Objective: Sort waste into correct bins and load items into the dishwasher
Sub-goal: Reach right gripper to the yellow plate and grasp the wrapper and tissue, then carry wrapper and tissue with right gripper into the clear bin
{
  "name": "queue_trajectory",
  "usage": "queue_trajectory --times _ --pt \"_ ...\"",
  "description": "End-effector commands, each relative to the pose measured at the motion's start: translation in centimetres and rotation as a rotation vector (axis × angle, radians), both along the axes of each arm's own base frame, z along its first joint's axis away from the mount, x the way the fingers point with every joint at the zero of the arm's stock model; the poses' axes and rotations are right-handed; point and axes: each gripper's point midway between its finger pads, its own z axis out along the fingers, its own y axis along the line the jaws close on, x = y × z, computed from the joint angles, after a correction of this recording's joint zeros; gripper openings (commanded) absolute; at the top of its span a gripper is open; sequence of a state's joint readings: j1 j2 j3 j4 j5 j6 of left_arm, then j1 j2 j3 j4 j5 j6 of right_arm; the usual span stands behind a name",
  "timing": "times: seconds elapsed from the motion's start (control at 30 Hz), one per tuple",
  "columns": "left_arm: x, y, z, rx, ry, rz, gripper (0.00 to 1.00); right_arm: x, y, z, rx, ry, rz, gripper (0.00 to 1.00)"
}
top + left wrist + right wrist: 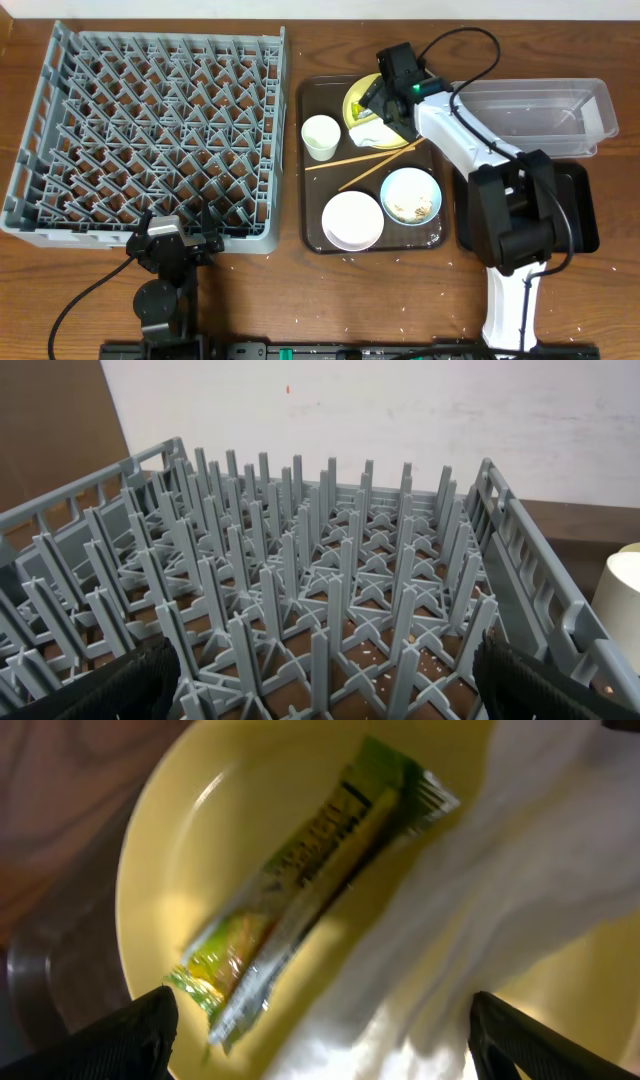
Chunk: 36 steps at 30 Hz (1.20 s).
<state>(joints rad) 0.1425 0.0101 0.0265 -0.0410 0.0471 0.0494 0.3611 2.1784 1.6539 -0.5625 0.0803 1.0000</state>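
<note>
Right tool [320, 1030] wide over plate [200, 870]; napkin [500, 900] lies against wrapper [300, 910]. Left tool [320, 680] wide, facing rack [330, 590].

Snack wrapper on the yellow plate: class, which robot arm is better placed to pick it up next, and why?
Right. The right hand, open, hovers over the plate with the wrapper right below it. The left hand sits by the near edge of the rack, far from the plate.

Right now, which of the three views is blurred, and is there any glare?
Right wrist view: blurred, the snack wrapper and napkin smeared, small glare on the yellow plate. Left wrist view: the dish rack sharp, evenly lit. Overhead view: sharp, soft shadows only.
</note>
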Motion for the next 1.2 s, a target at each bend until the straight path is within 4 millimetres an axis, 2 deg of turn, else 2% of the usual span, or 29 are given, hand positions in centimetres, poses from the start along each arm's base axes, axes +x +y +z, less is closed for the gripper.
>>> queue_trajectory --times 0.0,0.13,0.17,0.23,0.27,0.3,0.4,0.47,0.53,0.63,0.73,0.77,0.8,0.83,0.87,0.93,0.97,1.0,1.03,1.17 --pt "-0.1 0.2 -1.6 -0.006 0.041 0.011 0.95 0.9 -0.5 -1.2 -0.009 -0.006 -0.032 0.88" --pt "-0.1 0.2 -1.6 -0.006 0.041 0.01 0.95 1.1 -0.4 -3.5 -0.014 0.01 -0.032 0.85" --pt "-0.1 0.2 -1.6 -0.006 0.042 0.01 0.95 1.0 -0.4 -4.6 -0.02 0.024 -0.033 0.79" --pt "-0.1 0.2 -1.6 -0.006 0.041 0.01 0.95 1.0 -0.5 -5.2 -0.023 0.032 -0.033 0.71" --pt "-0.1 0.2 -1.6 -0.006 0.041 0.01 0.95 1.0 -0.4 -5.3 -0.02 0.033 -0.031 0.62" --pt "-0.1 0.2 -1.6 -0.006 0.041 0.01 0.95 1.1 -0.4 -5.3 -0.019 0.03 -0.032 0.42" --pt "-0.1 0.2 -1.6 -0.006 0.041 0.01 0.95 1.2 -0.4 -5.3 -0.018 0.028 -0.032 0.01" --pt "-0.1 0.2 -1.6 -0.006 0.041 0.01 0.95 1.1 -0.5 -5.3 -0.023 0.03 -0.023 0.01" --pt "-0.1 0.2 -1.6 -0.006 0.041 0.01 0.95 1.3 -0.3 -4.5 -0.012 0.019 0.018 0.01" --pt "-0.1 0.2 -1.6 -0.006 0.041 0.01 0.95 1.9 -0.4 -1.0 0.022 -0.032 0.079 0.01" --pt "-0.1 0.2 -1.6 -0.006 0.041 0.01 0.95 2.0 -1.5 5.5 0.064 -0.116 0.117 0.01" --pt "-0.1 0.2 -1.6 -0.006 0.041 0.01 0.95 1.8 -2.2 7.3 0.067 -0.136 0.114 0.01" --pt "-0.1 0.2 -1.6 -0.006 0.041 0.01 0.95 1.2 -3.7 10.3 0.07 -0.161 0.096 0.01" --pt "-0.1 0.2 -1.6 -0.006 0.041 0.01 0.95 0.8 -4.5 11.4 0.069 -0.169 0.084 0.01" --pt "-0.1 0.2 -1.6 -0.006 0.041 0.01 0.95 -0.1 -6.4 13.4 0.067 -0.173 0.052 0.01" --pt "-0.1 0.2 -1.6 -0.006 0.041 0.01 0.95 -1.4 -9.4 15.1 0.06 -0.161 -0.004 0.01" --pt "-0.1 0.2 -1.6 -0.006 0.041 0.01 0.95 -2.4 -12.1 15.6 0.043 -0.137 -0.066 0.01" --pt "-0.1 0.2 -1.6 -0.006 0.041 0.01 0.95 -2.6 -13.0 15.7 0.036 -0.129 -0.091 0.01" --pt "-0.1 0.2 -1.6 -0.006 0.041 0.011 0.95 -3.2 -14.9 15.5 0.02 -0.106 -0.152 0.01" --pt "-0.1 0.2 -1.6 -0.006 0.041 0.01 0.95 -4.4 -22.1 13.5 0.021 -0.041 -0.43 0.01"
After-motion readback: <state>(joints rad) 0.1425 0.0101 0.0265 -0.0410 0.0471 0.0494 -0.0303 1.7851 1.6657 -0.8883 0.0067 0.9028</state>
